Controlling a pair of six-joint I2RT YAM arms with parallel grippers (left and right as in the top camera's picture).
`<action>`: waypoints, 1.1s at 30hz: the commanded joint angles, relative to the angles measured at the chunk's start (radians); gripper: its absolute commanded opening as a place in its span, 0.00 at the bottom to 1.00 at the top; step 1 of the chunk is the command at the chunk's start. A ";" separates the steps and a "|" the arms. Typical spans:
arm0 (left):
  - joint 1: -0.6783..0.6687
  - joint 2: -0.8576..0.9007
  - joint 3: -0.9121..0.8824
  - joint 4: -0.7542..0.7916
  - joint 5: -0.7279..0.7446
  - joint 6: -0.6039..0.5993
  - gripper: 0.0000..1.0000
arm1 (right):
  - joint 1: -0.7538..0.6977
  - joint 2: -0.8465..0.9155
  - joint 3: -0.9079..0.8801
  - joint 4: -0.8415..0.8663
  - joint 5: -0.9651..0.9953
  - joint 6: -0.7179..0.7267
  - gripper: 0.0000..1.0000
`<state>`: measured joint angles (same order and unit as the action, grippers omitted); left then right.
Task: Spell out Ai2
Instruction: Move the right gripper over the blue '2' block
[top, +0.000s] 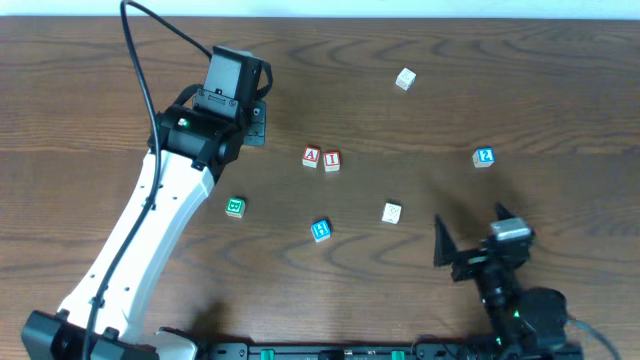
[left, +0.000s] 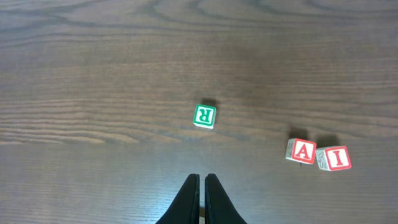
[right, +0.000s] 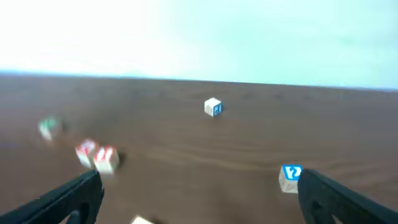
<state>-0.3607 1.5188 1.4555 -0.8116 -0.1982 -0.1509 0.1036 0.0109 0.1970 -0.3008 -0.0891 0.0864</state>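
A red "A" block (top: 311, 157) and a red "I" block (top: 332, 161) sit side by side, almost touching, at the table's middle. They also show in the left wrist view (left: 303, 151) (left: 335, 158). A blue "2" block (top: 484, 157) sits alone to the right, and in the right wrist view (right: 290, 176) it lies just inside the right finger. My left gripper (left: 201, 180) is shut and empty, left of the A and I pair. My right gripper (right: 199, 190) is open wide and empty, near the front right (top: 472, 232).
A green "R" block (top: 235, 207) lies front left, also in the left wrist view (left: 204, 116). A blue block (top: 321, 230) and a white block (top: 392, 212) lie in front of the pair. Another white block (top: 404, 79) sits at the back right.
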 joint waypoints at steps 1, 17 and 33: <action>0.003 0.005 -0.003 -0.004 0.008 0.026 0.06 | -0.007 -0.005 -0.002 0.016 0.116 0.232 0.99; 0.003 0.005 -0.003 0.005 0.008 0.043 0.06 | -0.013 0.384 0.054 0.251 0.361 0.284 0.99; 0.035 0.005 -0.003 0.004 0.008 0.047 0.06 | -0.109 1.270 0.701 -0.040 0.203 -0.059 0.99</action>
<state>-0.3470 1.5188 1.4532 -0.8055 -0.1875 -0.1219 0.0151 1.2182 0.8265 -0.3069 0.1368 0.1280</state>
